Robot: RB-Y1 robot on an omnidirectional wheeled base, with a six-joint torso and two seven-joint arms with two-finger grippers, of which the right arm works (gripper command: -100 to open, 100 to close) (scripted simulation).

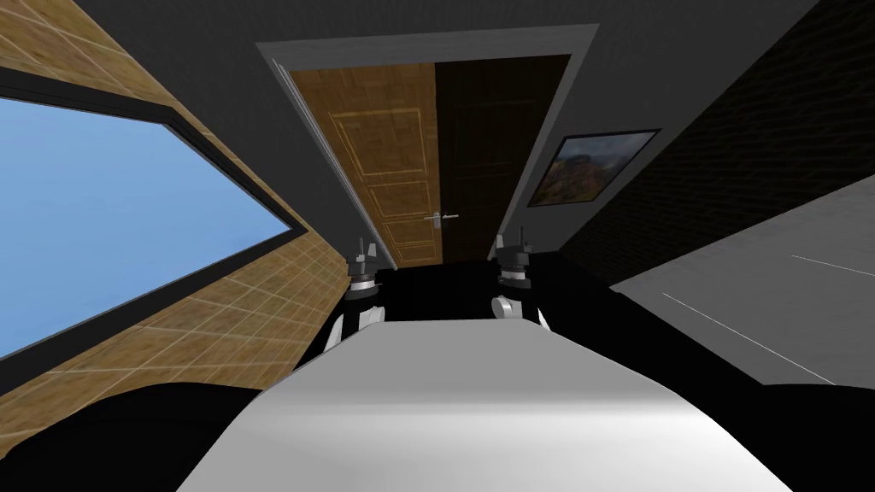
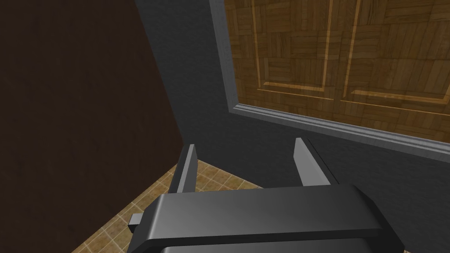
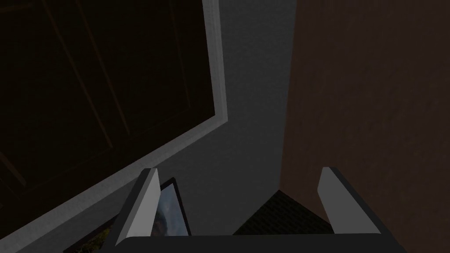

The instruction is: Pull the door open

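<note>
While both arms sit low ahead of the torso, the door (image 1: 402, 162) stands straight ahead in its grey frame (image 1: 427, 49), well apart from both grippers. Its left half is lit, panelled wood in a parquet pattern; its right half is dark. A silver lever handle (image 1: 438, 219) sits at the seam between the 2 halves, beyond the grippers and between them in the head view, untouched.

The left gripper (image 1: 361, 250) is spread wide, its 2 fingers about a third of the wrist view apart and holding nothing. They point at the grey wall just beside the frame's edge, with wood panels past it and tan tiles (image 2: 211, 180) near the fingers.

The right gripper (image 1: 515, 239) is also wide open and empty. It points at the grey wall between the frame and a brown side wall (image 3: 373, 88).

A framed landscape picture (image 1: 594, 166) hangs right of the door. A big window (image 1: 111, 231) showing blue sits on the tiled left wall.
</note>
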